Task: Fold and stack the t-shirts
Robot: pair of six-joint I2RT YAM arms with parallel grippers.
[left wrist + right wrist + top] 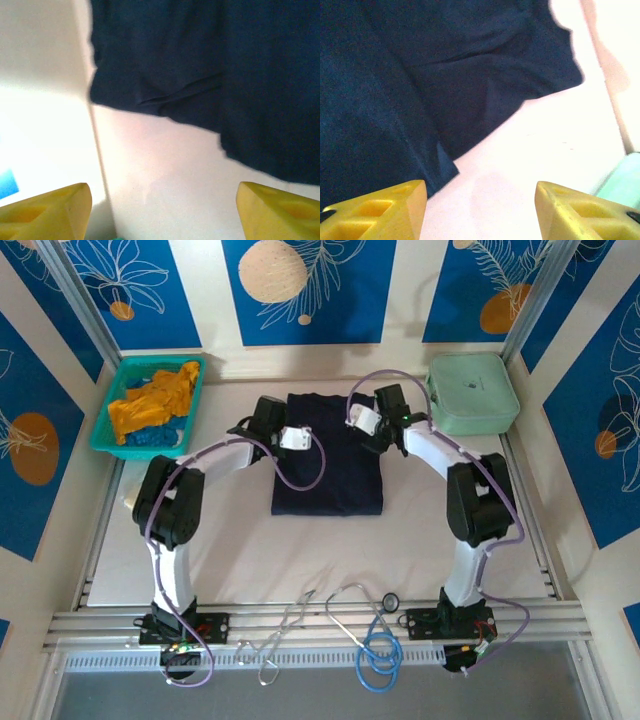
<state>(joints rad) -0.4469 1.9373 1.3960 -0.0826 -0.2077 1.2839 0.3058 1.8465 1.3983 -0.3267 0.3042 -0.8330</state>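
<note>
Items before you, largest first.

1. Table point(300, 550): white top, arms mounted at its near edge.
2. Navy t-shirt point(328, 452): folded into a rectangle, flat at the table's far centre, between your two grippers.
3. Mint-green case point(472, 392): far right corner, closed.
4. Teal basket point(112, 412): far left corner. It holds a crumpled mustard-orange t-shirt point(155, 400) on top of a bright blue t-shirt point(150, 440).
5. Left gripper point(165, 202): yellow fingers point(47, 210) spread apart, nothing between them, just off the navy shirt's left edge.
6. Right gripper point(480, 202): fingers parted, empty, at the shirt's right edge.
</note>
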